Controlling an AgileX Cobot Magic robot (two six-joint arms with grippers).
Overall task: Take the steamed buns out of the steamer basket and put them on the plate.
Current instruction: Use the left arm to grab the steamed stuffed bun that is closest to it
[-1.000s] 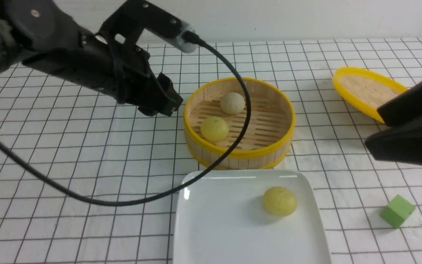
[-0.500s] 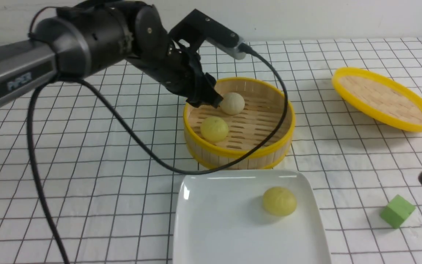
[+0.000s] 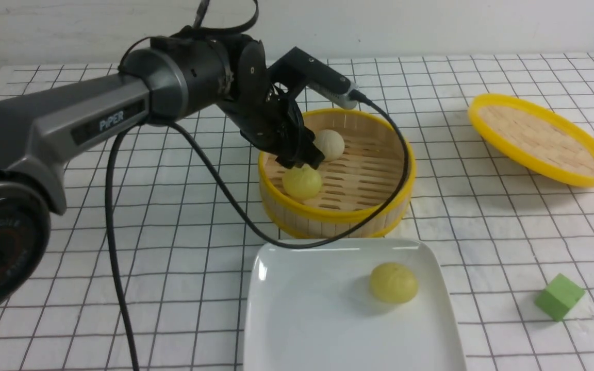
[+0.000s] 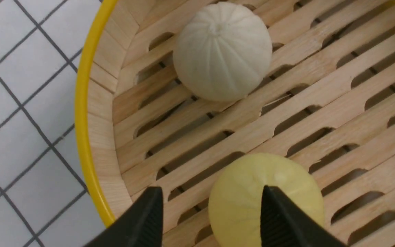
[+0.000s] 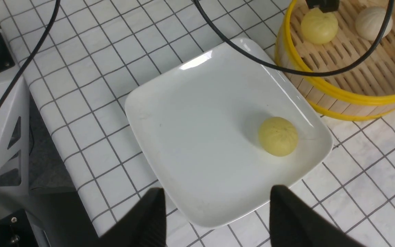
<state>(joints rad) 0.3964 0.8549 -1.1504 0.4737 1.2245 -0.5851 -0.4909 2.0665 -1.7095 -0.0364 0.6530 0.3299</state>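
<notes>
Over the slatted bamboo steamer basket (image 3: 364,126), the left gripper (image 4: 211,206) gapes wide, empty. Below sits a round, pleated yellow bun (image 3: 302,183).

"PIPER", white letters, on left arm (image 3: 70,123) grey link. Lettering on round joint (image 3: 3,242) too blurred to read.

The steamer basket (image 3: 338,224) wall and draped cable (image 5: 321,73) hem its buns (image 3: 302,182); the plate (image 3: 302,309) lies mostly open.

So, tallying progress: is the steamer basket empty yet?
Not empty: the steamer basket holds a yellow bun and a greyish-white bun on its slats.
</notes>
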